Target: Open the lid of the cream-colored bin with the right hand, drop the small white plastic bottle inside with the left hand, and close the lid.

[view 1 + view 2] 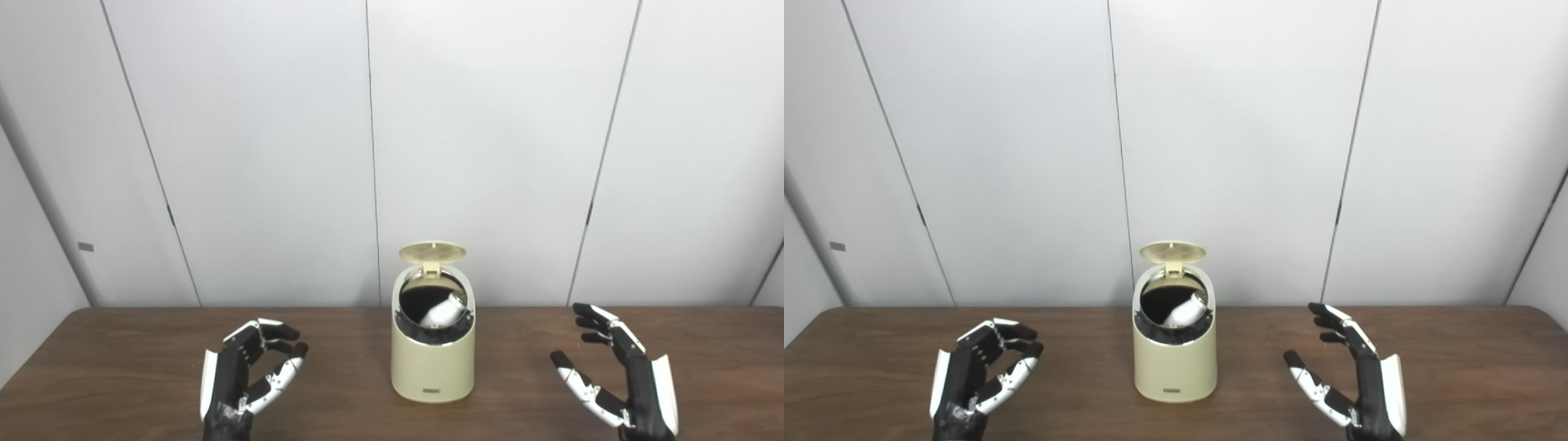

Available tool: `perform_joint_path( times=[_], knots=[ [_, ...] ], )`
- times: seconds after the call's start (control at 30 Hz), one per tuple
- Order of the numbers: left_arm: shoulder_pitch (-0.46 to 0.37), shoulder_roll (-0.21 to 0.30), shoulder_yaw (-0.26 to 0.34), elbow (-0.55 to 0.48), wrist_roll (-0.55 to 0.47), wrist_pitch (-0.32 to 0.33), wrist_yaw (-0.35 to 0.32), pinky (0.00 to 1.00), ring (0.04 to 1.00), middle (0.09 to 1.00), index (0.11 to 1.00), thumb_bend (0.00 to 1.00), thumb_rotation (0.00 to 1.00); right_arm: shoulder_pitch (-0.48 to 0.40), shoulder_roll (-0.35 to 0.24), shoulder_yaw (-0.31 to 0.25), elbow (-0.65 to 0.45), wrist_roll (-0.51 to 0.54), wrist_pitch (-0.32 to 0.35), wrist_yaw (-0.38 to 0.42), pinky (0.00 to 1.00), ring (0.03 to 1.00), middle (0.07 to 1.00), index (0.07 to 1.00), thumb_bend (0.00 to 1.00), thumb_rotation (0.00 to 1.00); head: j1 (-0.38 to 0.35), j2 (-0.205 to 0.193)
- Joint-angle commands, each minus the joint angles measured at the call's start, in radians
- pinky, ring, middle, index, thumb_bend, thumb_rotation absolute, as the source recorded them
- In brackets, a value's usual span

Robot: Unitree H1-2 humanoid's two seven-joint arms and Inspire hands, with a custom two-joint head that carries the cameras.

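The small white plastic bottle (442, 312) is seen inside the cream-colored bin (432, 361), lying tilted against the dark interior, with one end raised toward the right side of the opening. How far down in the bin it rests cannot be made out, since only its upper part is shown above the front rim. The bin is stood upright on the brown wooden bench (122, 343), near the bench's back edge and roughly midway along it. The lid (432, 252) is held raised on a hinge at the rear of the bin, so that the round mouth is left uncovered; the ribbed underside of the lid is turned forward and down. A small dark label is fixed low on the bin's front wall.

To the left of the bin, well apart from it, the left hand (248, 373) is held above the bench with its fingers loosely curled and spread; nothing is gripped in it. To the right of the bin, also well apart, the right hand (615, 376) is held with fingers extended and separated, thumb angled toward the bin, and nothing is held in it either. Behind the bin, pale wall panels (490, 122) divided by thin vertical seams are seen.
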Motion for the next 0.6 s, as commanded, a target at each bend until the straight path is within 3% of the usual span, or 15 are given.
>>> perform_joint_path(
  times=[0.0, 0.03, 0.07, 0.1, 0.13, 0.27, 0.37, 0.57],
  knots=[
    [-0.028, -0.007, 0.012, -0.017, -0.043, -0.022, -0.054, 0.62, 0.699, 0.706, 0.499, 0.48, 0.08, -0.082, -0.047, 0.011, -0.11, -0.041, 0.031, 0.054, 0.65, 0.776, 0.794, 0.758, 0.36, 0.65, -0.004, -0.002],
    [-0.029, -0.011, 0.015, -0.013, -0.052, -0.022, -0.071, 0.64, 0.719, 0.727, 0.607, 0.38, 0.31, -0.089, -0.06, 0.018, -0.153, -0.06, 0.076, 0.09, 0.68, 0.796, 0.815, 0.78, 0.44, 0.76, -0.005, -0.004],
    [-0.031, -0.015, 0.019, -0.008, -0.053, -0.022, -0.082, 0.65, 0.733, 0.741, 0.667, 0.33, 0.46, -0.098, -0.077, 0.027, -0.201, -0.07, 0.123, 0.141, 0.7, 0.814, 0.833, 0.801, 0.51, 0.84, -0.005, -0.003],
    [-0.032, -0.019, 0.023, -0.005, -0.049, -0.022, -0.089, 0.66, 0.746, 0.754, 0.71, 0.3, 0.58, -0.106, -0.094, 0.037, -0.244, -0.074, 0.166, 0.189, 0.74, 0.851, 0.873, 0.845, 0.6, 0.92, -0.006, -0.003],
    [-0.032, -0.023, 0.026, -0.003, -0.035, -0.022, -0.089, 0.67, 0.75, 0.76, 0.726, 0.29, 0.62, -0.121, -0.114, 0.047, -0.286, -0.085, 0.208, 0.241, 0.77, 0.877, 0.897, 0.871, 0.66, 0.96, -0.007, -0.004],
    [-0.038, -0.031, 0.035, 0.009, 0.002, -0.022, -0.088, 0.66, 0.756, 0.774, 0.752, 0.28, 0.67, -0.193, -0.176, 0.088, -0.445, -0.148, 0.426, 0.46, 0.88, 0.971, 0.974, 0.955, 0.83, 1.0, -0.015, -0.006],
    [-0.042, -0.035, 0.045, 0.018, 0.013, -0.022, -0.087, 0.65, 0.752, 0.774, 0.75, 0.29, 0.65, -0.267, -0.206, 0.125, -0.536, -0.197, 0.565, 0.609, 0.93, 0.997, 0.99, 0.979, 0.94, 1.0, -0.019, -0.007],
    [-0.044, -0.044, 0.054, 0.015, 0.032, -0.022, -0.082, 0.65, 0.74, 0.756, 0.73, 0.29, 0.61, -0.436, -0.248, 0.193, -0.576, -0.291, 0.682, 0.807, 0.9, 1.0, 0.963, 0.934, 0.98, 1.0, -0.023, -0.012]
  ],
)
